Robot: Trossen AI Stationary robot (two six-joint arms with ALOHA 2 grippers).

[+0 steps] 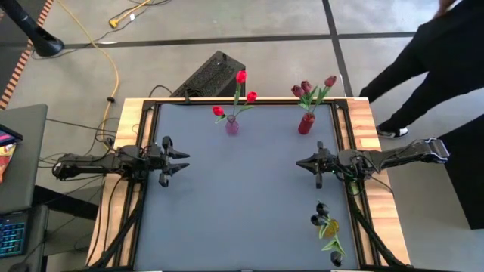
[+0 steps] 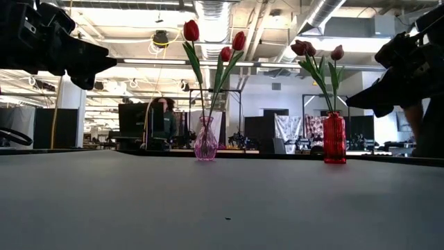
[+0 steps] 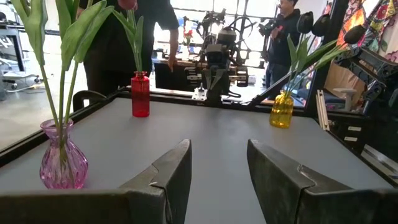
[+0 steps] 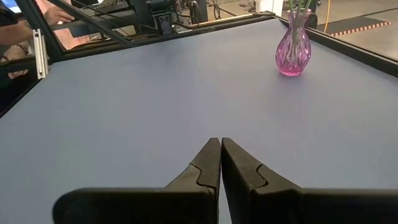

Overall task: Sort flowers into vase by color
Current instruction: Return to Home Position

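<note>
Flowers: all stand in vases, stems near upright, heads up, each bunch fanning outward from its vase neck.

- Red flowers (image 1: 241, 75): 3, in the pink vase (image 1: 232, 125), far side of the table (image 1: 242, 219), left of centre. In the low view the tallest stem leans left and the other two lean right.
- Maroon flowers (image 1: 305, 87): 3 heads counted, in the red vase (image 1: 305, 124), far side, right of centre. Two heads sit close together and one leans away to the right. Cannot tell whether another hides behind them.
- Black flowers (image 3: 305, 22): 3 heads counted in the left wrist view, in the yellow vase (image 3: 281, 110), near the table's right edge on the near side. From above, leaves and heads overlap and the count is hard to confirm.

Hidden or cut off: the yellow vase is outside the low view. In the left wrist view the red heads are cut off and only stems and leaves show.

Vases: 3, well apart from one another.

Left gripper (image 1: 186, 162): at the left side of the table, pointing inward, fingers spread with a clear gap, nothing held.

Right gripper (image 1: 298, 163): at the right side, pointing inward, fingers pressed tip to tip, nothing between them.

A person (image 1: 446, 53) in dark clothing stands off the far right corner.
</note>
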